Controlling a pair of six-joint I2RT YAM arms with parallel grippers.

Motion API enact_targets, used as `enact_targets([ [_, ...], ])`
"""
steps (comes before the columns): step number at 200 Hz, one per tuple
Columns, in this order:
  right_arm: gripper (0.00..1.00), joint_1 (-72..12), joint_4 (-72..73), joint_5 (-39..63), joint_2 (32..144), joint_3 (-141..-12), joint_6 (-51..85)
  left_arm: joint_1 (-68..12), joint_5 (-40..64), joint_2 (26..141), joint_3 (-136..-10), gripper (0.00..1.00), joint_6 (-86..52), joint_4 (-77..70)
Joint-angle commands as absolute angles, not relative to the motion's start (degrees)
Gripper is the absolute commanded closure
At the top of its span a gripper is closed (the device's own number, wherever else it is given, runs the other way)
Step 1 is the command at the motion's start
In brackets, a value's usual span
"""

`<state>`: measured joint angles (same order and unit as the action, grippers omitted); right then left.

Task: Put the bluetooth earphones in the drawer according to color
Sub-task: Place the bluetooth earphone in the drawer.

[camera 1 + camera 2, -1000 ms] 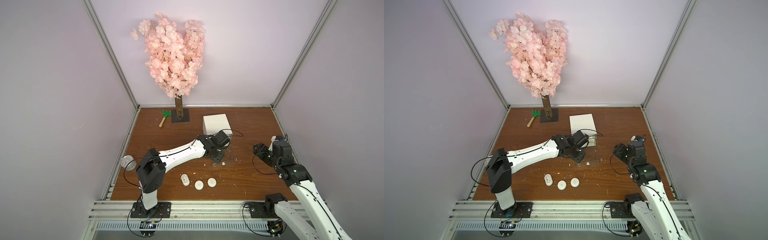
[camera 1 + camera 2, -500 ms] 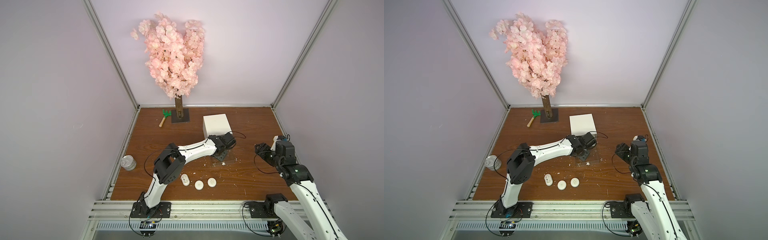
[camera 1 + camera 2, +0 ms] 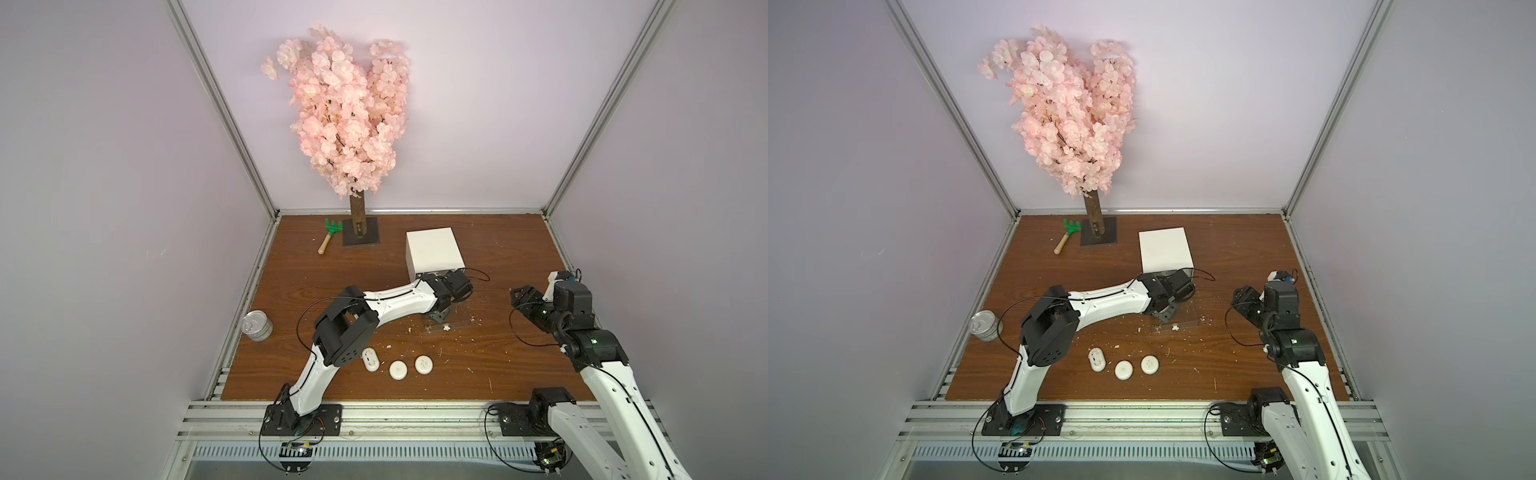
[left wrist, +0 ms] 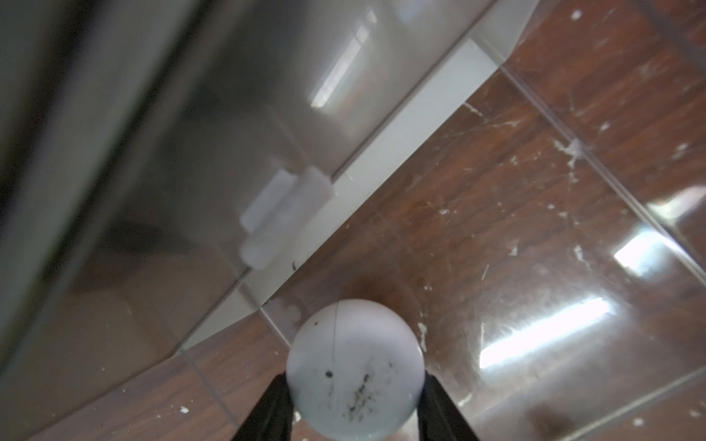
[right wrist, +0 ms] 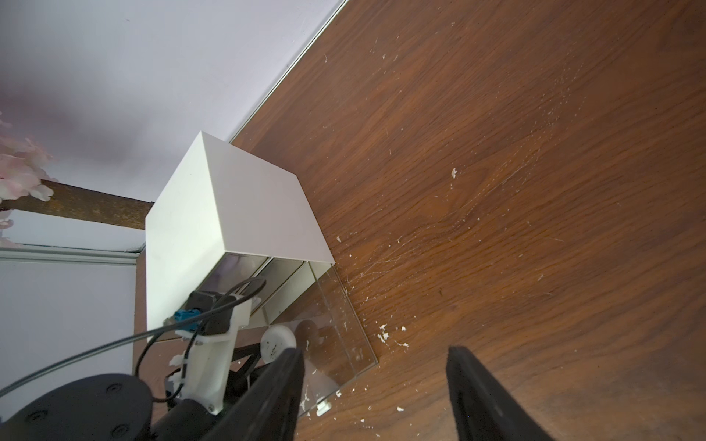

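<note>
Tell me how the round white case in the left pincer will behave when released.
Probably slippery: the white case looks smooth and domed, pinched only at its curved rim by the left pincer. If it lands on edge, it could roll or skid on the glossy floor of the clear drawer.

Black specks and smudges are noted on the white case (image 4: 355, 368). Three other cases (image 3: 398, 369) are recorded as white. The cabinet (image 3: 434, 249) is white, its drawer (image 5: 344, 328) clear. The desk (image 3: 511, 245) is shown brown, wood-grained, flecked white. The blossoms (image 3: 349, 108) are pink, the rake (image 3: 328, 237) green with tan handle, the tin (image 3: 257, 326) silver.
</note>
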<state>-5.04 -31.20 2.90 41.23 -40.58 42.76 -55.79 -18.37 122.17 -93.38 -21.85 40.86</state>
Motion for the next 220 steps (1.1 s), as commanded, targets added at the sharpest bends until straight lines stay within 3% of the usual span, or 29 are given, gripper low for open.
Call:
enact_targets([
  [1,0.33,-4.7,-31.4,3.7,40.6,-42.4,41.6,-55.2,-20.0,123.3,-93.3,0.5,-21.7,42.5],
  [106,0.31,-4.4,-31.5,4.4,40.9,-43.2,41.9,-56.2,-16.8,115.3,-93.2,0.37,-21.1,42.9],
  [147,0.31,-4.4,-32.2,4.3,40.9,-44.1,41.7,-56.7,-15.8,103.5,-89.1,0.37,-22.0,43.6],
  [220,0.31,-4.4,-32.0,5.4,40.3,-43.4,42.0,-56.0,-12.2,77.8,-65.7,0.31,-30.1,44.4],
])
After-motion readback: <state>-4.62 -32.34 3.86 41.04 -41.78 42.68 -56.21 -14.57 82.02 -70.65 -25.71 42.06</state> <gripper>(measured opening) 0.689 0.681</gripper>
